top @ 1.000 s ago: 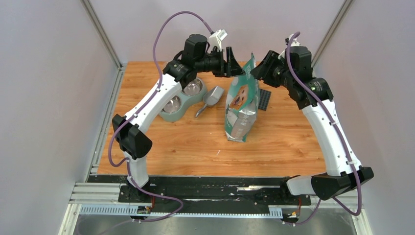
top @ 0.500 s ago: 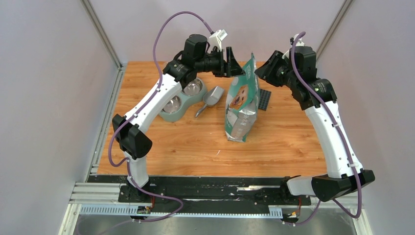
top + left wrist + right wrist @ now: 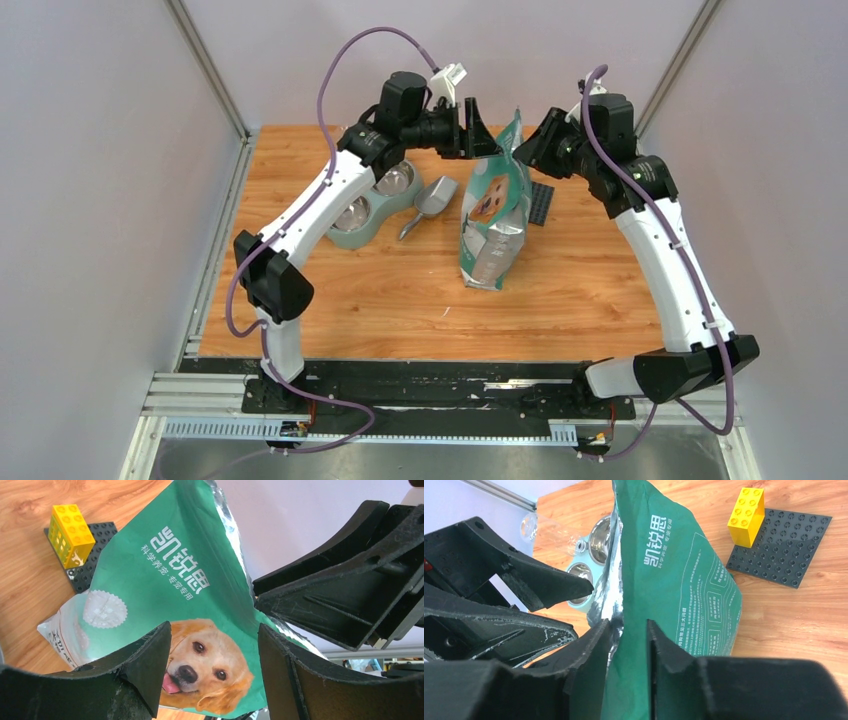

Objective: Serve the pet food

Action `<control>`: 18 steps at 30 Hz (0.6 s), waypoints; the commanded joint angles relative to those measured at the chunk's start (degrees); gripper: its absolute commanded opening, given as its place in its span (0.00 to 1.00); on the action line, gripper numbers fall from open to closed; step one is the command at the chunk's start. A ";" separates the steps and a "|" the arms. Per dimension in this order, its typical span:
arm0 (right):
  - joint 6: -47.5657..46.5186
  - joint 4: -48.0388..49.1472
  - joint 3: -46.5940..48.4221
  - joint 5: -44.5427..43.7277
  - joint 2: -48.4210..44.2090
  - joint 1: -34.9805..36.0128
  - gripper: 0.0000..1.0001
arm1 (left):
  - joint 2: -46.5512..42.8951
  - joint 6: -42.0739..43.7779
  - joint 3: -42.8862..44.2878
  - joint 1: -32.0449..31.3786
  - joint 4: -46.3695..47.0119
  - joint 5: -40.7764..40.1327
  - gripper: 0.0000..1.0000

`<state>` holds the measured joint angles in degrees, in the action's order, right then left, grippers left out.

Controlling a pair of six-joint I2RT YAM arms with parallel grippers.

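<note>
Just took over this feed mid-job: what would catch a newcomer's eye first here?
The green bag with a golden dog stands upright mid-table, both arms meeting at its top. The right gripper has fingers either side of the top edge, grip unclear; the left gripper is open, facing the dog print. A grey scoop and twin bowl lie to its left.

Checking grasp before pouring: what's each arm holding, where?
Right fingers bracket the top edge of the bag; firm grip cannot be told. Left fingers open, empty.
</note>
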<state>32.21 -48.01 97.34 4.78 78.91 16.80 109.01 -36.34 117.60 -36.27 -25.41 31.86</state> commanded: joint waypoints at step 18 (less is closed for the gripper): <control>-9.10 -0.81 -0.33 3.39 0.70 -0.08 0.31 | 2.57 -3.15 4.65 -0.47 7.76 -1.65 0.79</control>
<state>24.88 -49.04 97.34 6.79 79.22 16.73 111.68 -38.72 119.85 -36.32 -21.69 30.72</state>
